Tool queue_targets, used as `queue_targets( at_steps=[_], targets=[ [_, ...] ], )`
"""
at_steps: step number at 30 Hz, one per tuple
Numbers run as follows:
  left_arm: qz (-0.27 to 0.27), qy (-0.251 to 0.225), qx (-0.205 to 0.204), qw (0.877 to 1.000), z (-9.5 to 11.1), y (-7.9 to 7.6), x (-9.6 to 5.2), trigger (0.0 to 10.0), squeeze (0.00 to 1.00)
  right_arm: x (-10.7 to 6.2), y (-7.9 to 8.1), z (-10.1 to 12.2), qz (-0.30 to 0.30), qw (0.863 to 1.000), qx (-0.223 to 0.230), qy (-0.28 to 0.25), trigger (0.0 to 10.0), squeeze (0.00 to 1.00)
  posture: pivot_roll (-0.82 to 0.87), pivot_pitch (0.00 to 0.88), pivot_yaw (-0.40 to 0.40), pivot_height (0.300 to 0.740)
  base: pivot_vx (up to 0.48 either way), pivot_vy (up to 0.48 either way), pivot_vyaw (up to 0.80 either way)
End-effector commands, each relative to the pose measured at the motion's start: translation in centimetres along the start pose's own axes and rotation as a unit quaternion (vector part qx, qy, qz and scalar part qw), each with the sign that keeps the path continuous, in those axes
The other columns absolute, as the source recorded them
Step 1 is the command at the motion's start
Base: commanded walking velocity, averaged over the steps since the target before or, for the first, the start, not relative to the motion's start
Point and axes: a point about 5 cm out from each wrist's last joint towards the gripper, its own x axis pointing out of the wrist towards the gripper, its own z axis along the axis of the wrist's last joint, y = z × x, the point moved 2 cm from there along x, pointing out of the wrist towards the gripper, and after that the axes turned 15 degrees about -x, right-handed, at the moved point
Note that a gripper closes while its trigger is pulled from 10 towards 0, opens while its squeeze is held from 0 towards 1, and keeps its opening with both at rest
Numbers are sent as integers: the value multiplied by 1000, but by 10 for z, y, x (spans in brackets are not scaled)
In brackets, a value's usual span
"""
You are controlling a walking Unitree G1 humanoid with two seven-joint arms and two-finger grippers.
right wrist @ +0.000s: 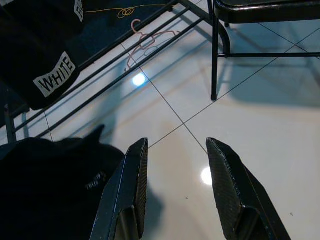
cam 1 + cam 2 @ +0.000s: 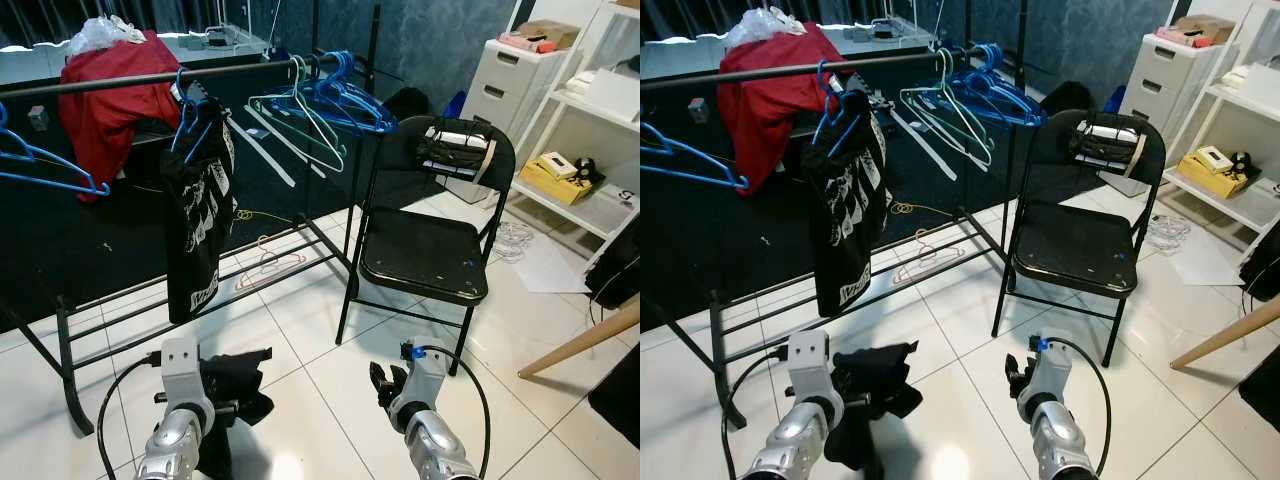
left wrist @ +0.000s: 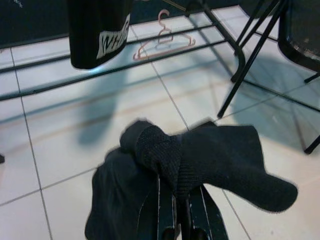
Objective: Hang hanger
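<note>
Left pincer (image 2: 215, 385) is clenched on a floppy black garment (image 3: 200, 165), right pincer (image 1: 175, 190) released; grab the stiff hanger hook instead.

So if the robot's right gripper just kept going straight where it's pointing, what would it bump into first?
Probably the white tiled floor. The open right gripper points down at bare tile, with nothing between its fingers; depth is hard to judge.

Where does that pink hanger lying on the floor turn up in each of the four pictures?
Left eye view: pink hanger, centre, on the tiles among the rack's low bars.
Right eye view: centre-left, same spot.
Left wrist view: top middle.
Right wrist view: top middle.
Shared landmark: the hanging black shirt beside it.
</note>
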Motion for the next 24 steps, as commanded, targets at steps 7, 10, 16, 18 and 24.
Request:
queue_targets(
  at_steps=[7, 10, 16, 18, 24],
  targets=[
    [0, -45, -14, 999, 17, -6, 3, 10000, 0, 2, -3, 7, -4, 1000, -6, -11, 10000, 0, -63, 26, -28, 740, 0, 0, 0],
    [-17, -47, 3, 999, 23, -14, 7, 10000, 0, 5, -5, 11, -7, 1000, -15, -10, 10000, 0, -66, 21, -28, 740, 0, 0, 0],
    [-29, -56, 7, 998, 31, -21, 9, 10000, 0, 7, -6, 15, -8, 1000, -11, -14, 10000, 0, -63, 28, -44, 740, 0, 0, 0],
    [-29, -56, 7, 998, 31, -21, 9, 10000, 0, 7, -6, 15, -8, 1000, -11, -14, 10000, 0, -63, 28, -44, 740, 0, 0, 0],
    [-35, -75, 42, 996, 41, -28, 12, 10000, 0, 10, 8, 27, 38, 995, -86, -41, 10000, 0, -73, 20, -33, 740, 149, 0, 400]
  ],
)
